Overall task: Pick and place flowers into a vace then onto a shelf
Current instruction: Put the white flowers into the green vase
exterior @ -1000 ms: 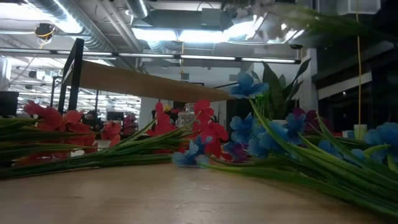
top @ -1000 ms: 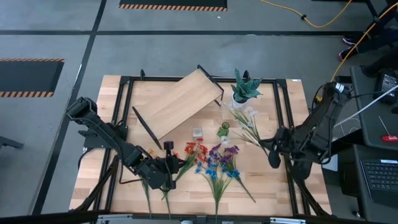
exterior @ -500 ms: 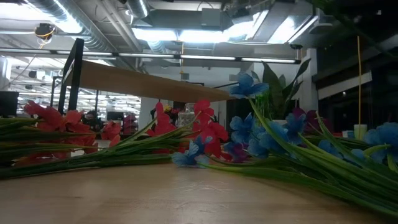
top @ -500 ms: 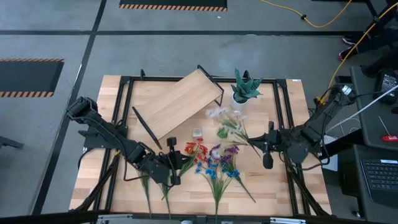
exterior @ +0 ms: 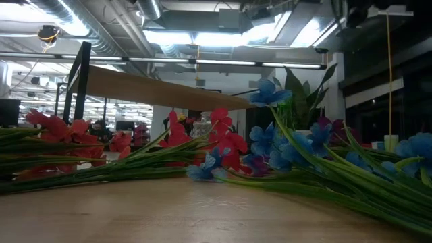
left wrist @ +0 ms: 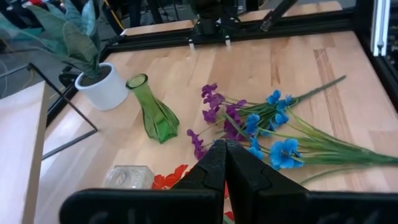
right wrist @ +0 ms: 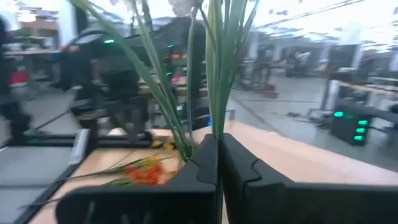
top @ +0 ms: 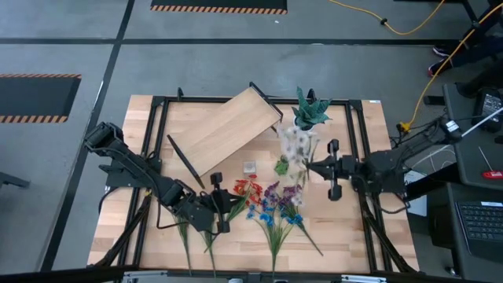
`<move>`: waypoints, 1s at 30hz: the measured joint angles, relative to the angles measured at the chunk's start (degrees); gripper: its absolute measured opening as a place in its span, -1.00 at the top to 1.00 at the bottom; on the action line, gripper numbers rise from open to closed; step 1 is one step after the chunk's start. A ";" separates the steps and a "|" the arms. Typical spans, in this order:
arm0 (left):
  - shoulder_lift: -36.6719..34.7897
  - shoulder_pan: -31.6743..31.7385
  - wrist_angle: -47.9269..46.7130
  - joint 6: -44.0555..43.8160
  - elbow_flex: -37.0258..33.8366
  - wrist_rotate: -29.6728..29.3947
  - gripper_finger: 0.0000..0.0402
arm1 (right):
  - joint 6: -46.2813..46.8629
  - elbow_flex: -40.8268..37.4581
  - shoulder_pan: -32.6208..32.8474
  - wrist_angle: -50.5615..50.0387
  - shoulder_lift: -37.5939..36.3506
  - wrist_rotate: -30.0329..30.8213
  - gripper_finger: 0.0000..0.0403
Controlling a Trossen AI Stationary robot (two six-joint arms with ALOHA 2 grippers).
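Observation:
My right gripper is shut on a white-bloomed spray of the flowers, held above the table beside the green glass vase. The vase stands upright on its base. Red, purple and blue sprays lie flat on the tabletop. My left gripper hovers shut over the red spray's stems, and it does not touch them. The light-wood shelf stands slantwise at the far side. My right gripper pinches the white spray's green stems between its two fingers, near their lower end. The fingers come roughly level from the table's right and lie across the stems. The spray stands upright above them, blooms on top, lifted clear of the table.
A spiky green plant in a white pot stands at the far side, close behind the held spray. A small clear glass piece lies left of the vase. The black frame rails run along the table's edges.
My right gripper has moved toward the table's left and rolled its wrist, staying shut. The white spray, which was held slanting above the table, has been lifted higher and swung upright near the vase.

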 joint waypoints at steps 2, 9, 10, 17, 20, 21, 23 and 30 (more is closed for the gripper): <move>0.00 0.00 -0.02 -0.83 0.00 -0.04 0.98 | -0.01 -1.36 -2.32 2.41 0.02 -0.86 1.00; 0.00 0.00 0.98 -0.95 0.00 -0.84 0.98 | -2.03 -3.29 -9.54 11.31 2.32 -11.13 1.00; 0.00 0.00 1.29 -0.95 0.00 -0.94 0.98 | -1.92 -3.30 -10.58 11.96 3.10 -11.21 1.00; 0.00 0.02 1.66 -0.38 0.00 -1.17 0.98 | -1.94 -3.31 -16.69 24.43 12.06 -16.30 1.00; 0.00 0.09 1.64 -0.36 0.00 -1.18 0.98 | -1.96 -3.31 -19.08 29.54 16.38 -16.22 1.00; 0.00 0.09 1.66 -0.36 0.00 -1.18 0.98 | -1.94 -3.31 -19.81 31.19 17.76 -16.43 1.00; 0.00 0.09 1.66 -0.34 0.00 -1.20 0.98 | -1.70 -3.31 -21.14 34.20 20.59 -17.07 1.00; 0.00 0.09 1.67 1.59 0.00 -1.62 0.98 | -1.78 -3.31 -23.92 42.80 29.02 -18.56 1.00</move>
